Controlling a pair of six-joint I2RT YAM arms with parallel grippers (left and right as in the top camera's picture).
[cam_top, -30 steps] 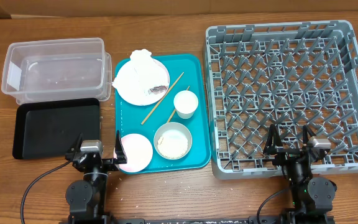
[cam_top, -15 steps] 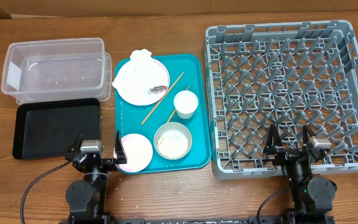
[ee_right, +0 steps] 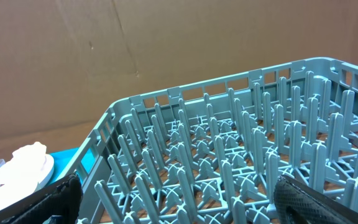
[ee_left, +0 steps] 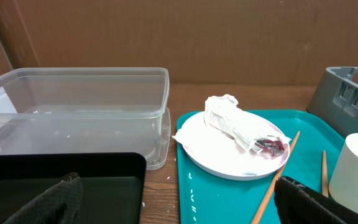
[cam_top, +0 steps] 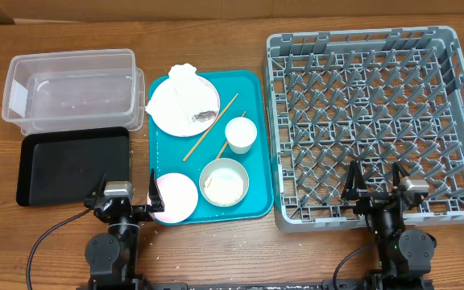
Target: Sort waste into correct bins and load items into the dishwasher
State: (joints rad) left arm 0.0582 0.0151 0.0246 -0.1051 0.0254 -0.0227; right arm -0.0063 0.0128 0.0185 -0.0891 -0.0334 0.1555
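Parked at the near desk (cam_top: pixel 216 258) edge with left end effector (cam_top: pixel 126 182) and right end effector (cam_top: pixel 374 169) both spread wide, stained napkin (cam_top: pixel 187 85) lying on a plate (cam_top: pixel 167 113) on the teal tray (cam_top: pixel 261 179) between clear tub (cam_top: pixel 71 55) and dish rack (cam_top: pixel 361 36).

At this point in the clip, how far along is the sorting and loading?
Nothing looks done: the dish rack, clear tub and black tray hold nothing. Nothing is in hand: the left gripper and right gripper sit open at the near edge. All is left: the stained napkin on the large plate, the cup, chopsticks, bowl of grains and small plate sit on the teal tray.
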